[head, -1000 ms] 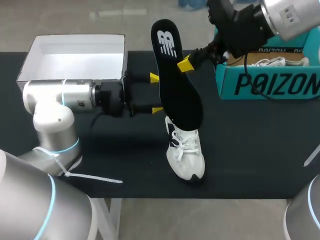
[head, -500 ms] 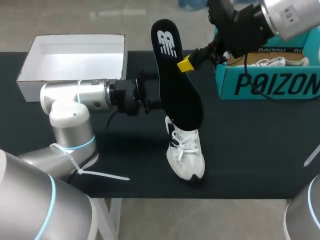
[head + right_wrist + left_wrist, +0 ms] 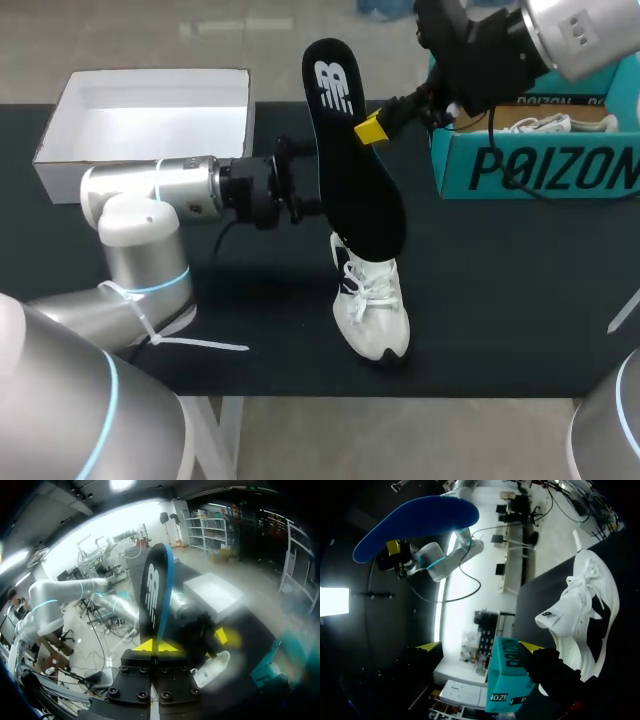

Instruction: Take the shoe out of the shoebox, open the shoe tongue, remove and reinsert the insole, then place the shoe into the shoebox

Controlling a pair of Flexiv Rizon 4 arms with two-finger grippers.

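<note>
My right gripper (image 3: 370, 128) is shut on the edge of a black insole (image 3: 355, 160) and holds it upright above the table; in the right wrist view the insole (image 3: 155, 595) stands between the yellow tips (image 3: 157, 645). The white shoe (image 3: 372, 305) lies on the black table under the insole's lower end. My left arm (image 3: 190, 190) comes in level from the left, its fingers hidden behind the insole. In the left wrist view the left gripper (image 3: 480, 647) is open, with the shoe (image 3: 585, 615) ahead and to one side and the insole's blue underside (image 3: 415, 525) high up.
The teal shoebox (image 3: 530, 165) stands at the right rear with another white shoe (image 3: 535, 123) inside. A white open box (image 3: 150, 110) sits at the left rear. The table's front edge runs just below the shoe.
My left arm has moved right toward the insole, and its yellow tips have gone out of sight behind it. The right arm, the insole and the shoe have stayed put.
</note>
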